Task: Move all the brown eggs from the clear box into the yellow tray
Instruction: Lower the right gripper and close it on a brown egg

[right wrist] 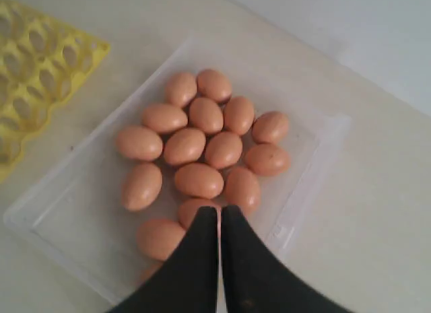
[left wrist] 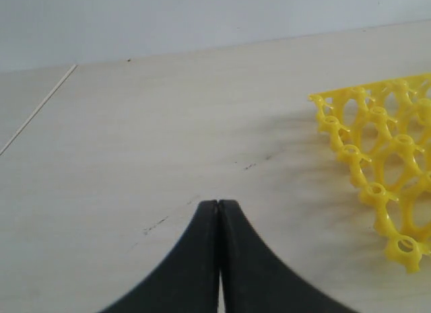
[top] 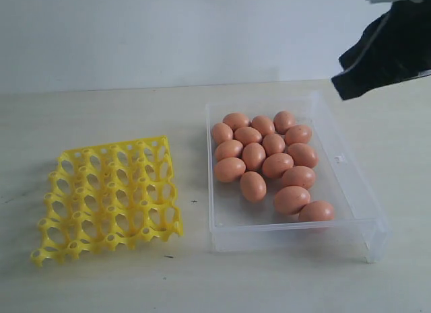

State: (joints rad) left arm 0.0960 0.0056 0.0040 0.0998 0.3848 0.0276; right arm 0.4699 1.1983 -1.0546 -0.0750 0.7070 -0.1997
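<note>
Several brown eggs (top: 262, 159) lie loose in the clear box (top: 355, 204) on the right of the table; the right wrist view shows the eggs (right wrist: 200, 146) and the box (right wrist: 316, 166) from above. The yellow tray (top: 108, 196) stands with all its cells bare, left of the box, its corner (left wrist: 377, 166) showing in the left wrist view. My right gripper (right wrist: 220, 209) hangs shut with nothing in it, high over the box's far right side; its dark fingers show in the exterior view. My left gripper (left wrist: 218, 202) is shut over bare table beside the tray.
The pale wooden table (top: 101, 118) carries the tray and box. A light wall (top: 168, 30) rises behind the table's far edge. A thin seam (left wrist: 37, 110) runs across the tabletop in the left wrist view.
</note>
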